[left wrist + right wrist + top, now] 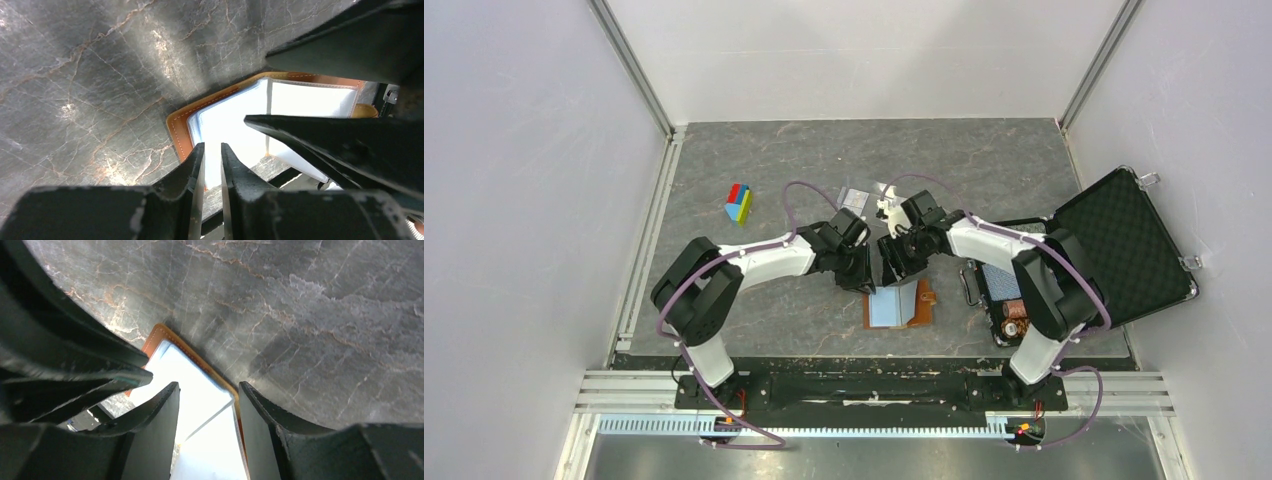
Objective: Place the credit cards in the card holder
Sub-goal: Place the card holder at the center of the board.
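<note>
Your left hand (212, 148) is pinched to a slit; whether it grips anything, you can't tell. Your right hand (208, 388) stands apart, empty. The wallet (904, 306) lies open on the bench (824, 160), just beneath both hands.

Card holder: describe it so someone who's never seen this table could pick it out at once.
On the grey marbled table, look near the front edge, beside the open black case. The card holder lies open and flat there. It is the only tan leather thing, with pale sleeves inside.
</note>
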`<state>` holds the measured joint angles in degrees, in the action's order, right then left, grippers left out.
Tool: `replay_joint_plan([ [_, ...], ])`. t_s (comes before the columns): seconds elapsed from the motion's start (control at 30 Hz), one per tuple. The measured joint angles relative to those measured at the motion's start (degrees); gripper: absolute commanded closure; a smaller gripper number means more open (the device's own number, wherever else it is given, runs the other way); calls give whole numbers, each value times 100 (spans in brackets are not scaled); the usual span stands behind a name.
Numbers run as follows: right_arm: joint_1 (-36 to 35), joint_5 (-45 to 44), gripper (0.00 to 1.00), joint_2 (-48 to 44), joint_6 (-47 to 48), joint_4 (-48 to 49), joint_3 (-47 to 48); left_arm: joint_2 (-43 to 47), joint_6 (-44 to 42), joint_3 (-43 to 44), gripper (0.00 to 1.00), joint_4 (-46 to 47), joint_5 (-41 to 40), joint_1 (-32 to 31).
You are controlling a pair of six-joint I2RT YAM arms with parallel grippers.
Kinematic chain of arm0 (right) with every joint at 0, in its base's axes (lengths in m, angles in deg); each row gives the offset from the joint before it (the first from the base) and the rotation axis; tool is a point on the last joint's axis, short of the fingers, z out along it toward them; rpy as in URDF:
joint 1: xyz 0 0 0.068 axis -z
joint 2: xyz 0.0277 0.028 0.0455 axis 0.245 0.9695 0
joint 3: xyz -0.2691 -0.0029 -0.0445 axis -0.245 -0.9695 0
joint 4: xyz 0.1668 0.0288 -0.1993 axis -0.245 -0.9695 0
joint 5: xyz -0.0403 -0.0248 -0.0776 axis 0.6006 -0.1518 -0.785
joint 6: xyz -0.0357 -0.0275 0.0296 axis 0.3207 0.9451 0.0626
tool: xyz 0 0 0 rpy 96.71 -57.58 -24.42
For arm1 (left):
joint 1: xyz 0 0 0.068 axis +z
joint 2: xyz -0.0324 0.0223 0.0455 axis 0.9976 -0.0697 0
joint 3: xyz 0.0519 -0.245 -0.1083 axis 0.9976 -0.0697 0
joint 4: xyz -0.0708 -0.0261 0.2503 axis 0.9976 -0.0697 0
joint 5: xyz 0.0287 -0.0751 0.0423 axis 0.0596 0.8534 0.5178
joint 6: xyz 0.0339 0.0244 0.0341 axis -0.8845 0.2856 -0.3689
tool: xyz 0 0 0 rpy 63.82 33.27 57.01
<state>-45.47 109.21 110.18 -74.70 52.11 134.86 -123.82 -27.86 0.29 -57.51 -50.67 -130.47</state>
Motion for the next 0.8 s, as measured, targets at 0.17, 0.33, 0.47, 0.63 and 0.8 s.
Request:
replay_joint_plan([
  [0.17, 0, -28, 49, -544, 4, -166, -175, -4, 0, -11, 80, 9, 15, -59],
  [0.33, 0, 7, 65, -986, 72, -273, -442, -164, 42, -11, 91, 44, 39, -101],
  [0.47, 0, 83, 96, -1049, 256, -509, -723, -328, 131, -7, 98, 9, 39, -98],
  [0.63, 2, -310, 100, -938, 376, -916, -925, -328, 221, -2, 98, -37, 2, -101],
  [0.8, 2, -651, 100, -787, 321, -1023, -942, -400, 282, 92, 98, -151, -7, -98],
])
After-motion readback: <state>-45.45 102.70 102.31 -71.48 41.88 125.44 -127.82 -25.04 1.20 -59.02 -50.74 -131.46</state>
